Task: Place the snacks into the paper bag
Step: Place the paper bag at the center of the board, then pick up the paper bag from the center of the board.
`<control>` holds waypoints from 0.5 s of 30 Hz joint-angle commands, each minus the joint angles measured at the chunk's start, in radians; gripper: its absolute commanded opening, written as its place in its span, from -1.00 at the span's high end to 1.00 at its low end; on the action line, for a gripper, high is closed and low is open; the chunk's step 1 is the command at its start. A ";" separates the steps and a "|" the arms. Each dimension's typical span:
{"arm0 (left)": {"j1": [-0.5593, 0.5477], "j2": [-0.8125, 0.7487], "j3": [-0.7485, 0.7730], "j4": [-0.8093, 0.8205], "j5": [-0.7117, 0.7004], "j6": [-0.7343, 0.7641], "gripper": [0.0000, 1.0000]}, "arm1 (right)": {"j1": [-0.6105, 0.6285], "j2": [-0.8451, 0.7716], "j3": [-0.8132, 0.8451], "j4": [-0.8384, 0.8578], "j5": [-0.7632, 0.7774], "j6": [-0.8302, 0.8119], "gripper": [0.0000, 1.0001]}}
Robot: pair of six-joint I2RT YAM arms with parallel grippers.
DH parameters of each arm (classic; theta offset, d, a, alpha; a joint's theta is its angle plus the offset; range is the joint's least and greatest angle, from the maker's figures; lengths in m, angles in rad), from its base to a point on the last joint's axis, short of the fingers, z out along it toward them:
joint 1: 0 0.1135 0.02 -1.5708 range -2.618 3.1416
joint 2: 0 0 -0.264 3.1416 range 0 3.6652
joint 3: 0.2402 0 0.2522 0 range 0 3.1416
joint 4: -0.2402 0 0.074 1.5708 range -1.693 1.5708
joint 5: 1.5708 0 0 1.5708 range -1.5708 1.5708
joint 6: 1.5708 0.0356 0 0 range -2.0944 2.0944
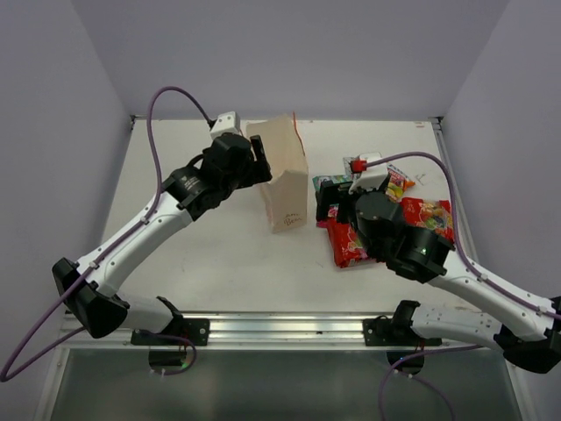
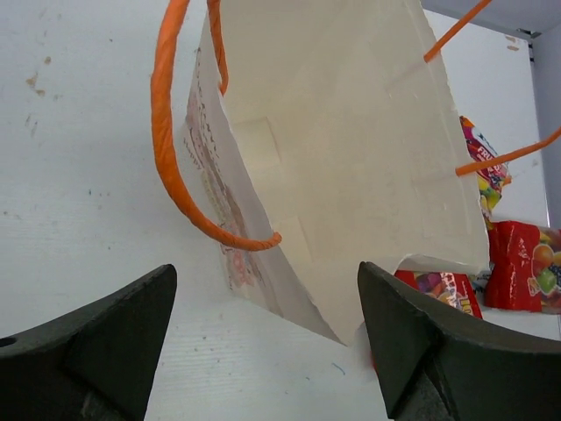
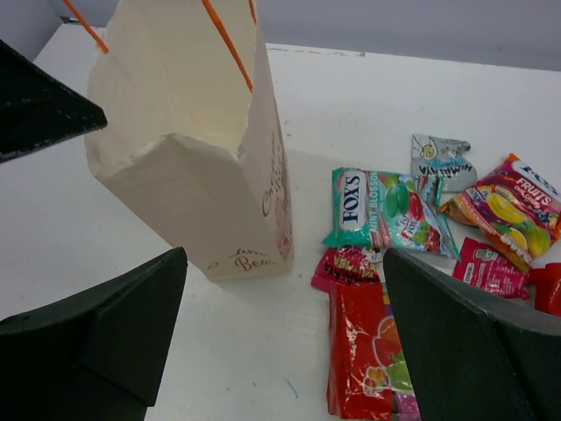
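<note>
The paper bag (image 1: 285,180) stands on its base on the counter (image 1: 202,254), mouth up and open, leaning slightly; an orange cord handle (image 2: 166,132) loops off its rim.

The left arm runs from its base up and across towards the bag in one long diagonal, the wrist bent so that the left claw (image 1: 259,162) points at the bag's left side near the top; in the wrist view the left claw (image 2: 267,351) is spread wide, one finger either side of the bag's rim, gripping nothing; whether the finger nearest the bag's corner touches the paper I cannot tell.

The right arm comes in from its base with the elbow folded, the forearm angled back towards the bag; the right claw (image 1: 337,210) hangs over the snacks (image 1: 377,210) just right of the bag; seen from its own wrist, the right claw (image 3: 285,351) gapes fully and has hold of nothing.

All the snacks lie on the counter to the right of the bag, outside it; a red packet (image 3: 359,351) lies near the bag's base, under the open claw; a small magenta packet (image 3: 346,263) touches its far end; the FOX'S packet (image 3: 377,206) lies just beyond that; a light blue packet (image 3: 443,158) and a multicoloured packet (image 3: 508,206) sit farther from the bag.
</note>
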 commanded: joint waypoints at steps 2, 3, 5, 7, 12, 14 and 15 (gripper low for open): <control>-0.008 0.033 0.074 -0.006 -0.119 -0.036 -0.72 | 0.008 -0.087 -0.059 -0.039 0.023 0.075 -0.97; -0.009 0.056 0.081 -0.012 -0.125 -0.045 -0.71 | 0.007 -0.096 -0.066 -0.044 0.022 0.077 -0.97; -0.012 0.075 0.098 -0.024 -0.133 -0.050 -0.68 | 0.007 -0.118 -0.091 -0.056 0.016 0.087 -0.97; -0.017 0.098 0.110 -0.035 -0.146 -0.056 -0.60 | 0.007 -0.148 -0.109 -0.058 0.006 0.092 -0.97; -0.018 0.138 0.133 -0.069 -0.183 -0.065 -0.42 | 0.007 -0.187 -0.148 -0.059 -0.001 0.087 -0.97; -0.018 0.142 0.138 -0.072 -0.189 -0.064 -0.34 | 0.007 -0.194 -0.154 -0.062 -0.001 0.081 -0.97; -0.018 0.147 0.140 -0.074 -0.200 -0.062 -0.32 | 0.007 -0.197 -0.155 -0.062 -0.001 0.078 -0.97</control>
